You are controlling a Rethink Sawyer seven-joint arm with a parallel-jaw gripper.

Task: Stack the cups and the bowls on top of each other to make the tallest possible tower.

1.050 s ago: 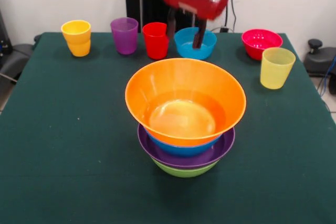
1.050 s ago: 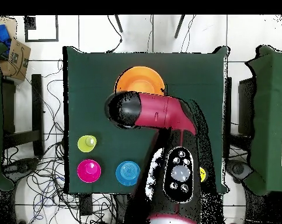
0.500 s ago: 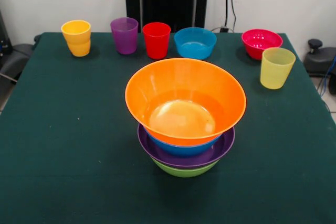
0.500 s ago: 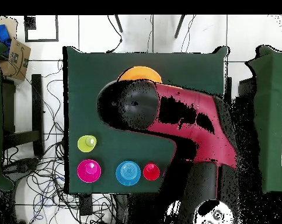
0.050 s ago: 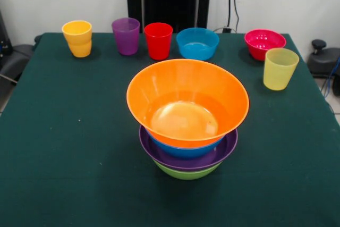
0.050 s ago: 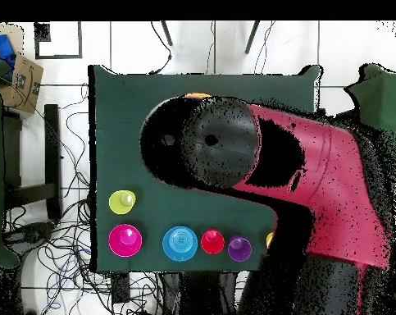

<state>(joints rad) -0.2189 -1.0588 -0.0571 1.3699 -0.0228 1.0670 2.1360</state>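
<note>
The tower stands mid-table in the front view: a wide orange bowl [image 5: 186, 99] on a blue bowl [image 5: 183, 151], a purple bowl [image 5: 215, 155] and a green bowl [image 5: 186, 173]. Along the far edge stand an orange-yellow cup [image 5: 78, 38], a purple cup [image 5: 126, 35], a red cup [image 5: 158, 40], a small blue bowl [image 5: 197, 43] and a red-pink bowl [image 5: 264, 42]. A pale yellow cup [image 5: 279, 68] stands nearer, at the right. From overhead, the red and black arm [image 6: 316, 180] hides nearly all of the tower. The gripper shows in neither view.
The green table [image 5: 64, 131] drops off at its edges on all sides. Overhead, the pale yellow cup [image 6: 122, 201], red-pink bowl [image 6: 125, 240], small blue bowl [image 6: 179, 243], red cup [image 6: 212, 241] and purple cup [image 6: 239, 248] show beside the arm. A cardboard box [image 6: 20, 78] lies off-table.
The arm has risen out of the front view. Overhead it looms larger and has swung across, uncovering the red and purple cups and covering almost all of the orange bowl.
</note>
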